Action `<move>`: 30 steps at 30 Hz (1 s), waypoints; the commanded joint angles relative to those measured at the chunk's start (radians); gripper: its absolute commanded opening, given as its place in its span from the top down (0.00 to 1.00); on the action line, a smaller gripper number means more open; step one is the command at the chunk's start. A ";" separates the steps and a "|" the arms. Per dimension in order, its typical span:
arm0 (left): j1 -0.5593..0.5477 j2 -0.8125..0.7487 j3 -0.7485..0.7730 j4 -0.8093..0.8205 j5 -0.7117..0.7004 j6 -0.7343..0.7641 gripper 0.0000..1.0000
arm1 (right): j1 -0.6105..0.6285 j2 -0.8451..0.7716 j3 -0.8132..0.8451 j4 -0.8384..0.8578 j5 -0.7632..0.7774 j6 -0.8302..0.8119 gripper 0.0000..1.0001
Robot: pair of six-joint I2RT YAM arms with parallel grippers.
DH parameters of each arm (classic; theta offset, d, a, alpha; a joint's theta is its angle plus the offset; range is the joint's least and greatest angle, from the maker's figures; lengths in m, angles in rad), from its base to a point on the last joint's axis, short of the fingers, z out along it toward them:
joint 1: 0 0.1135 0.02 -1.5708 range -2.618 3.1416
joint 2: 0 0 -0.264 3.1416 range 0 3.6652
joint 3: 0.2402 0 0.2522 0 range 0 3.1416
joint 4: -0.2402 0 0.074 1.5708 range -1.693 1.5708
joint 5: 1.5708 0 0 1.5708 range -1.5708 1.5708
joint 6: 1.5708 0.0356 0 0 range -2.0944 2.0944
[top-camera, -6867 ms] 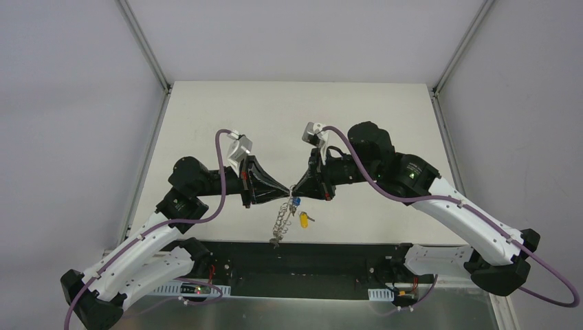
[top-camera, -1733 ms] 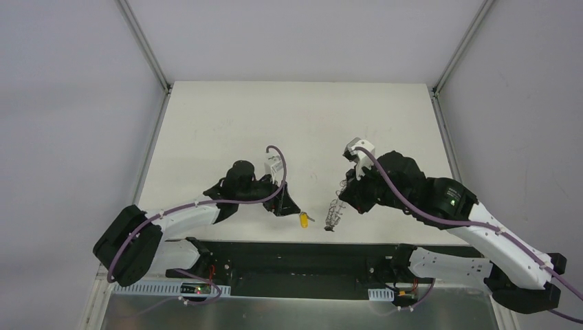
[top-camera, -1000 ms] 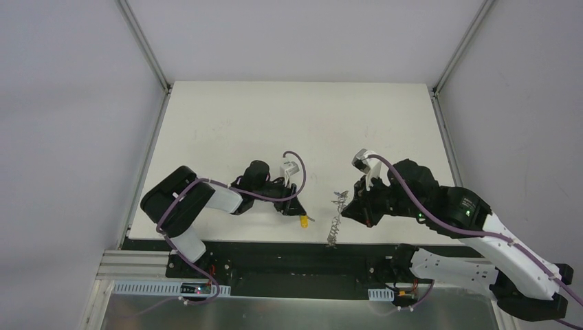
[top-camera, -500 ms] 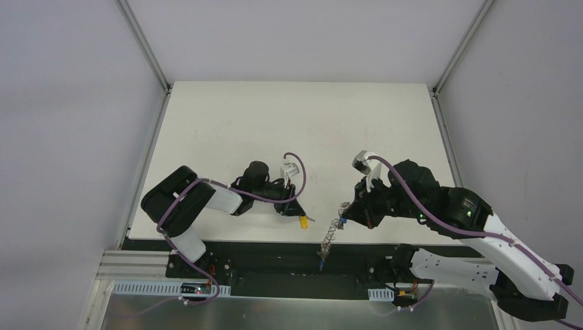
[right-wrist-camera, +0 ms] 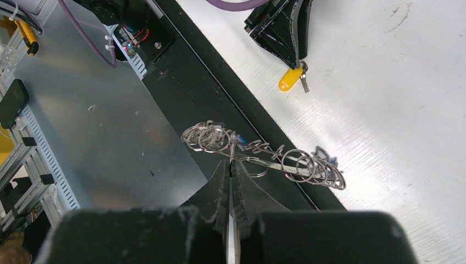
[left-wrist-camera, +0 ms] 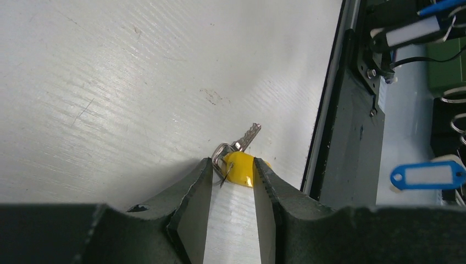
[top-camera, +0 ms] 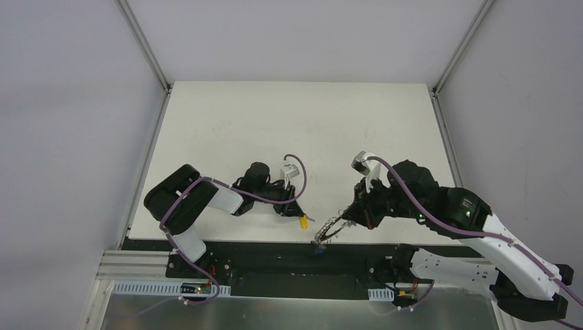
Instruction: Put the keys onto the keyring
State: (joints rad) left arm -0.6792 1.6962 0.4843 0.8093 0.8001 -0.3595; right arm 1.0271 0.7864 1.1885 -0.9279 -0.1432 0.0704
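My right gripper (right-wrist-camera: 231, 165) pinches the keyring (right-wrist-camera: 299, 165) out past the table (right-wrist-camera: 384, 82) edge; any slip drops it. My left gripper (left-wrist-camera: 233, 163) straddles the yellow key (left-wrist-camera: 242, 166); whether clamped, I cannot tell.

The loose key (top-camera: 303, 221) lies on the table (top-camera: 295, 117) close to its near edge, its head at the mouth of the left gripper (top-camera: 292, 212), between the parted fingertips, its blade pointing away from them. To the key's right, well apart, the right gripper (top-camera: 347, 216) pinches the keyring (top-camera: 328, 230), which hangs off the table, reaching out past the near edge above the base rail (top-camera: 275, 254).
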 commanded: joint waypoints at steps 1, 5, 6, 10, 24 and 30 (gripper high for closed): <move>0.001 -0.009 -0.005 -0.007 -0.008 0.024 0.70 | -0.003 -0.012 0.013 0.040 -0.022 0.000 1.00; 0.000 -0.020 -0.015 -0.014 -0.011 0.018 0.75 | -0.004 -0.006 0.008 0.045 -0.027 -0.004 1.00; 0.000 -0.022 -0.017 -0.015 -0.013 0.019 0.76 | -0.004 -0.006 0.008 0.047 -0.028 -0.005 1.00; 0.001 -0.023 -0.019 -0.019 -0.012 0.016 0.82 | -0.002 -0.007 0.006 0.050 -0.029 -0.006 1.00; 0.000 -0.185 -0.015 -0.060 0.018 -0.021 1.00 | -0.003 0.000 0.003 0.054 -0.002 -0.022 1.00; -0.001 -0.381 0.000 -0.107 0.054 -0.060 1.00 | -0.002 0.026 0.013 0.061 0.022 -0.065 1.00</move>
State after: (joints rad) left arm -0.6792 1.4372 0.4706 0.7139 0.7952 -0.3874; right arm 1.0271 0.8005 1.1793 -0.9230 -0.1410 0.0402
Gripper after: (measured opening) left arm 0.003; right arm 0.009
